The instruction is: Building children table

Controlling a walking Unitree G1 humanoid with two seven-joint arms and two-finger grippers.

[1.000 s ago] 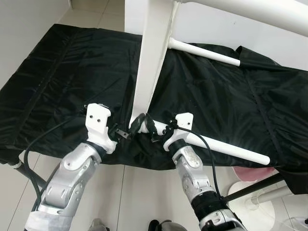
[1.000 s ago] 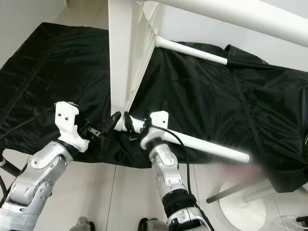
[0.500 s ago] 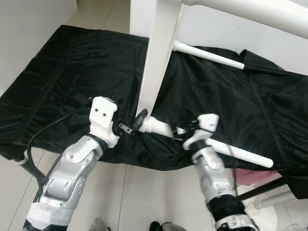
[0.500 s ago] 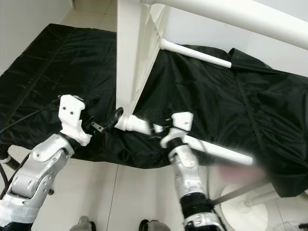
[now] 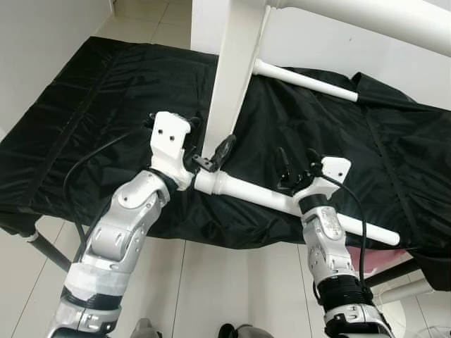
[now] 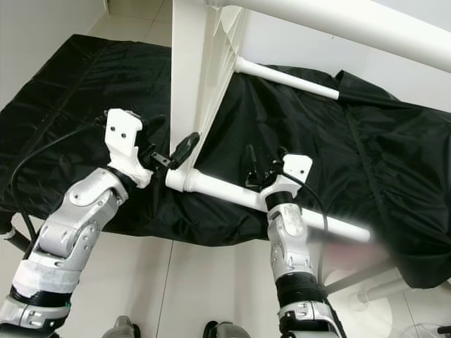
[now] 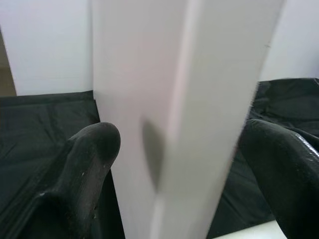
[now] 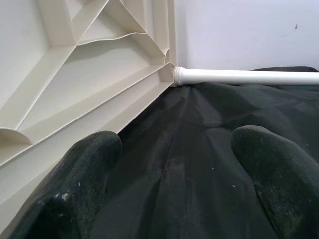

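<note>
Children's table top [image 5: 232,77] is standing on edge on the black sheet [image 5: 106,120], ribbed underside facing the robot's right. Near white leg [image 5: 282,201] is sitting in the lower corner socket, lying out along the sheet; far leg [image 5: 303,79] is already in behind it. Left tool [image 5: 211,156] is straddling the top's edge just above the socket, fingers [image 7: 84,164] spread either side, not visibly clamping. Right tool [image 5: 296,169] is hovering just over the near leg mid-length, fingers [image 8: 84,179] wide apart, holding nothing. Likely step: taking hold of the top, near leg already seated. Steady the top with the left, keep the right open, clear of the leg; no side load or the top tips.
</note>
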